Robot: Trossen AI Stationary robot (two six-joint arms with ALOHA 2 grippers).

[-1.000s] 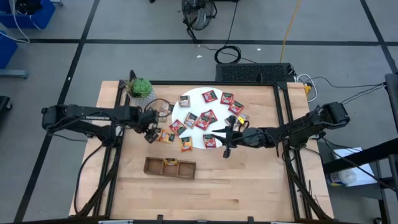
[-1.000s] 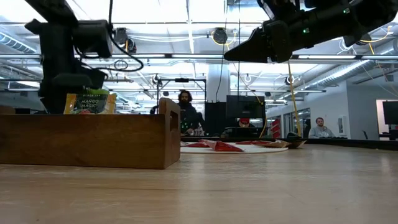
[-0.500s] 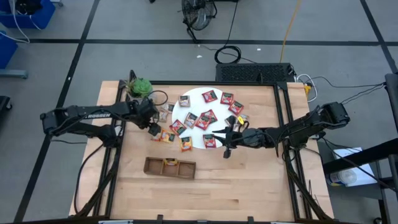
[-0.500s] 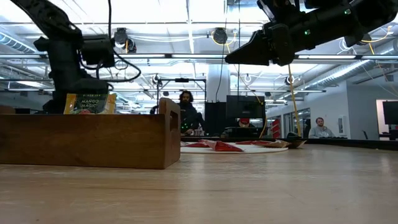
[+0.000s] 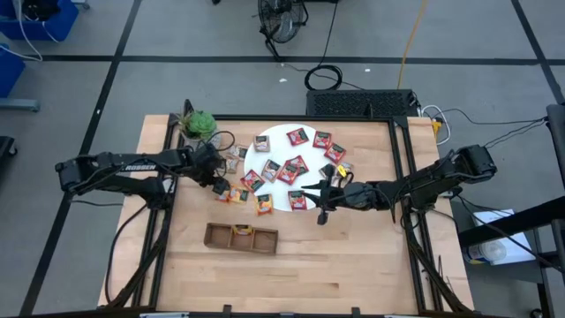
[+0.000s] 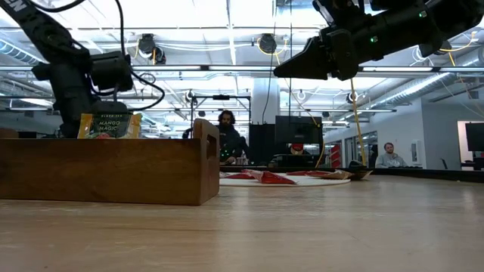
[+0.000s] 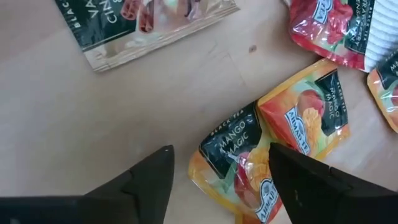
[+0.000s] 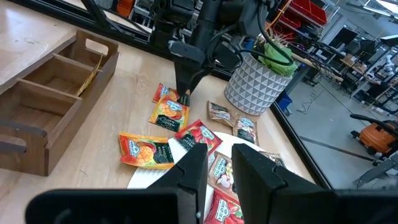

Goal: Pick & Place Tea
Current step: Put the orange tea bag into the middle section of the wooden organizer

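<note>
My left pincer [image 5: 218, 183] hangs open just above two overlapping orange-yellow mango sachets [image 7: 273, 152] on the bare tabletop [image 5: 353, 256], beside the white disc [image 5: 284, 141]; nothing is gripped. A grey-brown sachet [image 7: 143, 25] lies near, toward the potted plant [image 5: 199, 124]. Most red sachets [image 5: 294, 167] rest on the disc. One orange sachet [image 5: 237, 232] stands in the wooden tray [image 5: 241, 237], middle compartment. My right pincer [image 5: 321, 201] hovers over the disc's edge, fingers slightly parted, empty.
</note>
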